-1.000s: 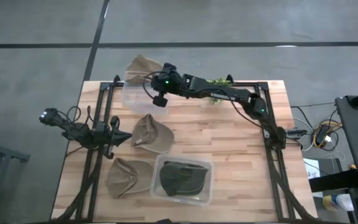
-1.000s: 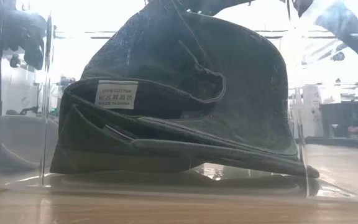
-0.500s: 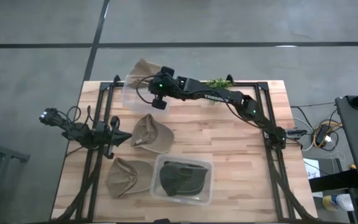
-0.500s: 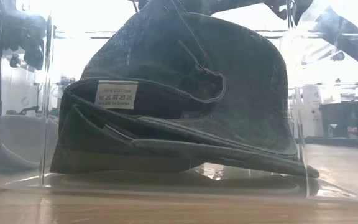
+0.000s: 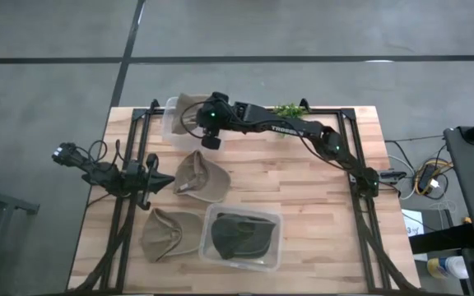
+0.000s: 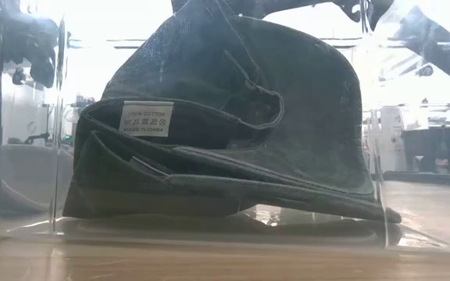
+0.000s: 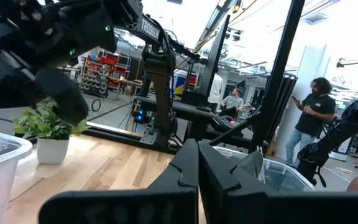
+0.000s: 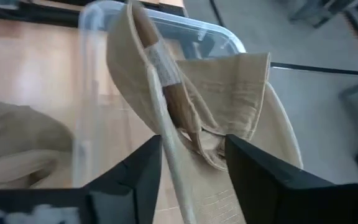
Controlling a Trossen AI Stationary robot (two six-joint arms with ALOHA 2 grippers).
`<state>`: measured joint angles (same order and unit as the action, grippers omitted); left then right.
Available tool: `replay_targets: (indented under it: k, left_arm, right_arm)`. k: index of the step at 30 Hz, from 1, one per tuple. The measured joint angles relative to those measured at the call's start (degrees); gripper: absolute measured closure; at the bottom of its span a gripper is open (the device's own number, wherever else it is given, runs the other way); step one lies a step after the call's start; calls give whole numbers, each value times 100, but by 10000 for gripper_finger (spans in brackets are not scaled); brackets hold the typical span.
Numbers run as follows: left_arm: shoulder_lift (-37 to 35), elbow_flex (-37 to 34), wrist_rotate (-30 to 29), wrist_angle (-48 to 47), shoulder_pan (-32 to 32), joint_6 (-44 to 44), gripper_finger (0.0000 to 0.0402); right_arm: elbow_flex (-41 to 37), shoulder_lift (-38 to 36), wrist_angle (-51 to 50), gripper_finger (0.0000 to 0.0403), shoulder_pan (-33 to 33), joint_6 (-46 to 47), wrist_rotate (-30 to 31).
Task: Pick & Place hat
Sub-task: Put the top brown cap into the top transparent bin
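A tan hat (image 8: 229, 81) sits folded in the clear bin (image 5: 171, 131) at the table's far left, and part of it sticks up past the bin's rim (image 8: 166, 18). My right gripper (image 8: 194, 146) is open just above it, a finger on each side of the hat's folded brim edge (image 8: 176, 124). My left gripper (image 5: 164, 182) is shut and waits at the table's left, beside another tan hat (image 5: 200, 177). My right gripper has its open fingers (image 8: 142, 168) on either side of the tan hat's brim edge, coming from above at a slant. I cannot tell whether either finger touches the cloth. The hat rests in the bin.
A third tan hat (image 5: 169, 233) lies near the front left. A dark hat (image 6: 225, 133) fills a second clear bin (image 5: 274, 247) at the front centre. A small green plant (image 5: 289, 108) stands at the far edge. People stand in the room beyond the table.
My right gripper has moved a little toward the table's left edge and down, over the far-left bin. The tan hat, which hung out past the bin's far rim, has come down into the bin.
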<state>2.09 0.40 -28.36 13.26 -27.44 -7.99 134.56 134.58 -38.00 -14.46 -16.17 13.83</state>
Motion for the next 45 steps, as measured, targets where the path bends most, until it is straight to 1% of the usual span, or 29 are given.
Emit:
replay_targets:
  k: [3, 6, 10, 13, 15, 17, 21, 24, 27, 31, 37, 41, 45]
  left_arm:
    - [0, 0, 0, -2, 0, 0, 401]
    - [0, 0, 0, -2, 0, 0, 401]
    - [0, 1, -2, -4, 0, 2, 401]
    - [0, 0, -2, -4, -1, 2, 401]
    - [0, 0, -2, -13, -2, 2, 401]
    - [0, 0, 0, -13, -1, 4, 401]
    - [0, 0, -2, -24, 0, 4, 401]
    - [2, 0, -2, -44, 0, 4, 401]
    - [2, 0, -2, -57, 0, 4, 401]
    - [2, 0, -2, -52, 0, 4, 401]
    - [2, 0, -2, -39, 0, 4, 401]
    - [2, 0, -2, -44, 0, -81, 401]
    - [2, 0, -2, -55, -2, -94, 401]
  right_arm:
    - [50, -48, -176, 213, 0, 182, -404]
    - [35, -127, -290, 202, 10, 257, -710]
    - [37, -313, -375, 200, 37, 241, -792]
    - [45, -528, -659, 200, 37, 241, -812]
    - [48, -670, -947, 200, 31, 284, -963]
    - [46, -754, -1237, 200, 13, 357, -1358]
    - [42, -823, -1972, 200, -33, 409, -2458]
    - [28, -823, -2419, 200, -41, 417, -2838]
    - [-6, -810, -2624, 200, -42, 421, -2886]
    - [-247, -809, -2544, 200, -43, 626, -2885]
    - [-889, -806, -1857, 200, 46, 1001, -2849]
    - [-1216, -797, -1649, 200, 144, 1152, -2691]
    - [-1408, -808, -1704, 200, 272, 1179, -2681]
